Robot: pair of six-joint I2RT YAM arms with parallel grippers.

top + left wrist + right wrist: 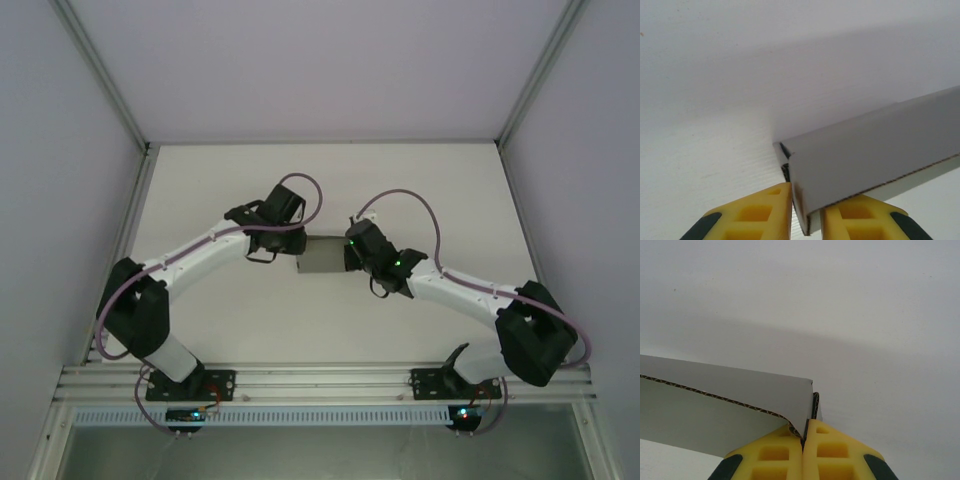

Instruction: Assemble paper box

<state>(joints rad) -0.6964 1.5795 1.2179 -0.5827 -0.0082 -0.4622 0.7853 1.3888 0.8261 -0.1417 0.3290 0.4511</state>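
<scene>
Status: mid-assembly, by my read.

The paper box (pixel 320 258) is at frame centre in the top view, a small grey block bridged between the left arm (pixel 190 255) and right arm (pixel 460 285), over the white counter (pixel 300 190). Can't tell if it rests on the counter or is lifted off it.

Done, as far as visible:
- The card is not a flat sheet.
- Left wrist view: folded corner at lower centre, with one grey wall running off to the right edge of frame and a second layer tucked behind the crease.
- Right wrist view: a panel runs from the left edge to lower centre, with its corrugated edge exposed and turned over at the corner.

Left to do, judged: close the remaining flaps and seat the tabs. No tab or slot is visible, so I can't confirm anything is locked. The box interior is hidden.

Claws:
- left claw (pixel 807 200): bottom centre of its view. The yellow fingers (pixel 760 212) are slightly apart with the box's corner edge between them, and both appear to touch card. Reads as a pinch on the paper box.
- right claw (pixel 804 429): bottom centre of its view. The fingers are pressed together with the thin card edge caught in the seam, pinching the paper box at the opposite end.

Count: 1 paper box, 2 arms, 2 claws, 2 fingers per claw, 1 counter.
</scene>
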